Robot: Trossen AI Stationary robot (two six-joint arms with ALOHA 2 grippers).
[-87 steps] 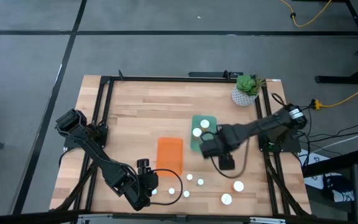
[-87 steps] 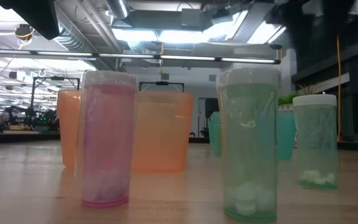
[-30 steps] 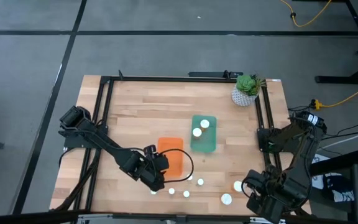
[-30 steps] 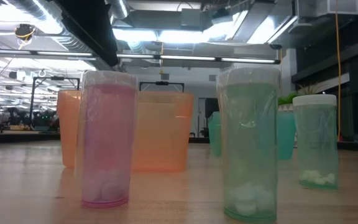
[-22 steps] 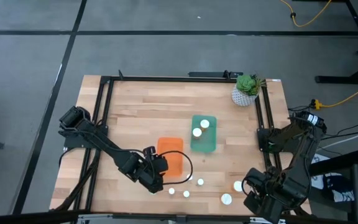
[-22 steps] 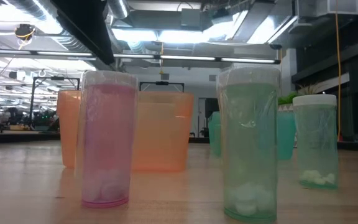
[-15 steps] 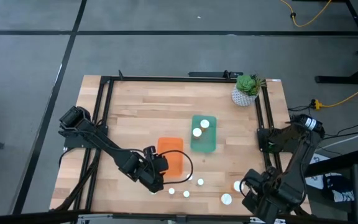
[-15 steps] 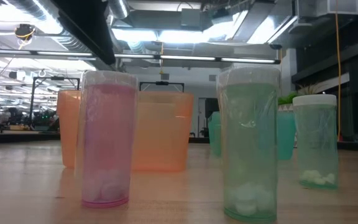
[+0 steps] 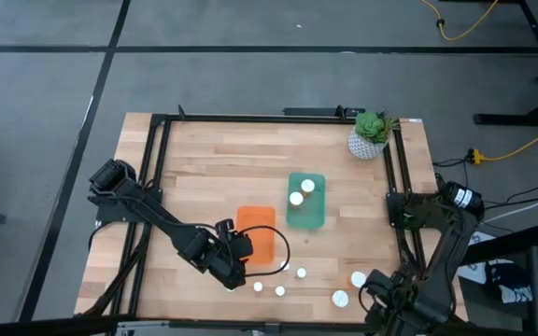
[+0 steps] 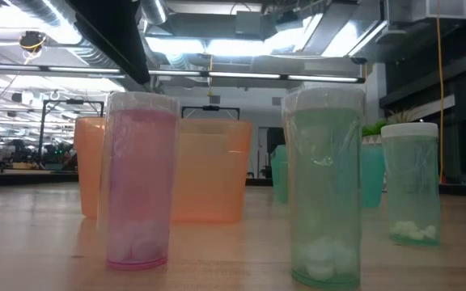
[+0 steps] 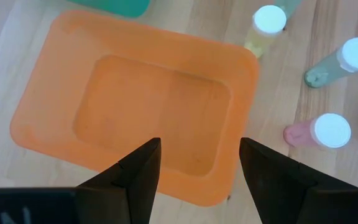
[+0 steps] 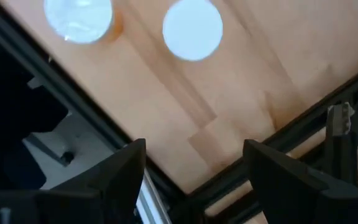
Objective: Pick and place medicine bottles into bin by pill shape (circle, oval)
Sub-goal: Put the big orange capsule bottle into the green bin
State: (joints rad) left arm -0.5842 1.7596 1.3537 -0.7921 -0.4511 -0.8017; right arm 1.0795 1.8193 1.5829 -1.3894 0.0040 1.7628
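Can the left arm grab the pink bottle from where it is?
Probably yes. The left gripper hangs open over the empty orange bin, and the pink bottle stands just beside that bin with nothing between them.

Colours: orange and teal bins, white-capped bottles, light wood table.

Table (image 9: pixel 204 187) is pale wood in plank strips with a black frame (image 9: pixel 162 140). Orange bin (image 9: pixel 256 231) is translucent orange; the teal-green bin (image 9: pixel 307 210) to its right holds two white-capped bottles (image 9: pixel 301 191). Near-edge bottles (image 9: pixel 279 290) show as white dots from above; low down, one is pink (image 10: pixel 137 186), two are pale green (image 10: pixel 324 190), all with white pills at the bottom. One bottle (image 11: pixel 265 28) beside the orange bin is yellowish. Far right, the plant (image 9: pixel 373 124) is green in a white pot (image 9: pixel 366 146). Both arms are black. Floor (image 9: pixel 45 84) is grey with dark lines; yellow cable (image 9: pixel 465 23) at far right.
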